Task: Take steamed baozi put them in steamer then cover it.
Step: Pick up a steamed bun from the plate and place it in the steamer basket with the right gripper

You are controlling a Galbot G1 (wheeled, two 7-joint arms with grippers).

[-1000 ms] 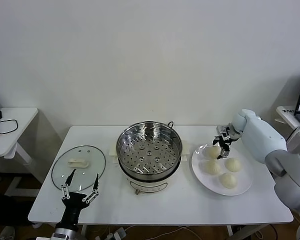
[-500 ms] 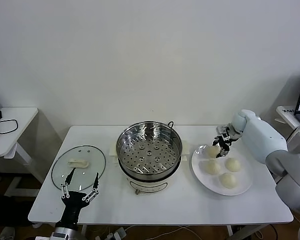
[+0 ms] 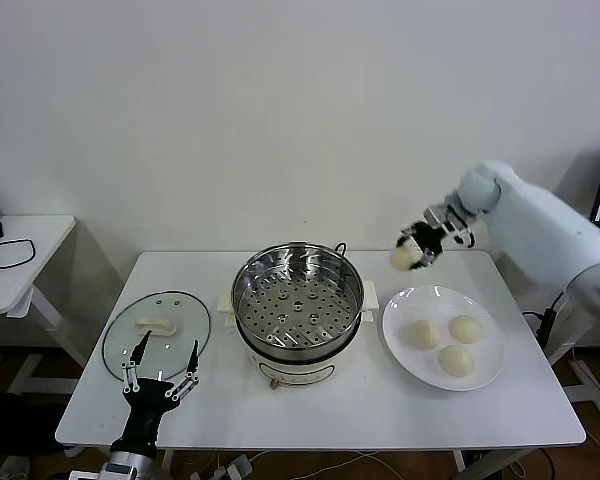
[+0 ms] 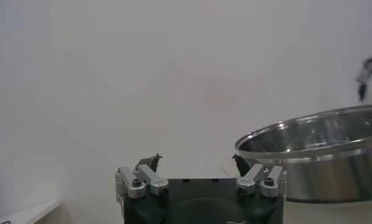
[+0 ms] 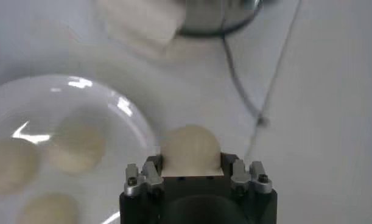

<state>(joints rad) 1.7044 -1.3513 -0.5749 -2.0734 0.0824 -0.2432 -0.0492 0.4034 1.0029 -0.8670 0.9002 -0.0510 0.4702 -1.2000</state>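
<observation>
The left gripper (image 3: 161, 361) stays parked, fingers spread, just in front of the glass lid (image 3: 157, 333). The steamer (image 3: 298, 300) sits empty. The right gripper (image 3: 417, 247) has risen off the plate (image 3: 443, 336), clamping one baozi (image 3: 406, 256); three remain.

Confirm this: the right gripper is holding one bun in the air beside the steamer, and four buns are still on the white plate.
Not quite. The head view shows three buns on the white plate, not four. The right gripper does hold one bun in the air beside the steamer.
</observation>
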